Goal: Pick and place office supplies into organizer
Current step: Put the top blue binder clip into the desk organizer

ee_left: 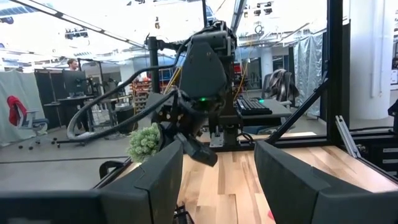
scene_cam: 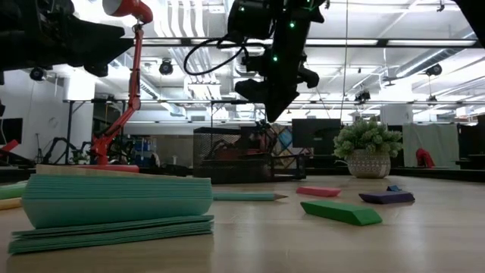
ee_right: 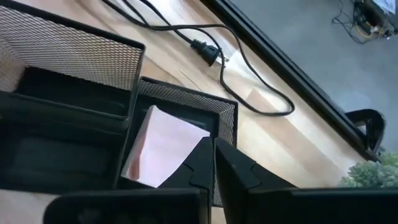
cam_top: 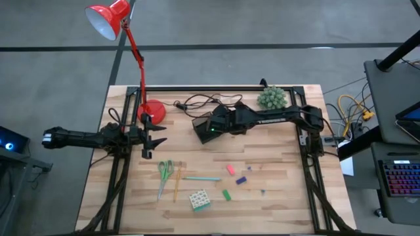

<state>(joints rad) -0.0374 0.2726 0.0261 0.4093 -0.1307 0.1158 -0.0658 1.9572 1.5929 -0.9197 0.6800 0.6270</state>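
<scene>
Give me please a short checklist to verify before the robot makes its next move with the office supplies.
1. Right gripper free to take a new item: ok, it is shut and empty above the organizer.
2. Pink sticky-note pad inside the organizer: ok, it lies in the low compartment.
3. Left gripper ready: ok, open and empty, waiting beside the red lamp base.
4. Remaining items within view: ok; scissors, pencil, pen, cube and erasers lie on the table.
5. Cable clear of the organizer: ok, it lies beside it on the wood.
6. Room left in the taller compartment: cannot tell.
</scene>
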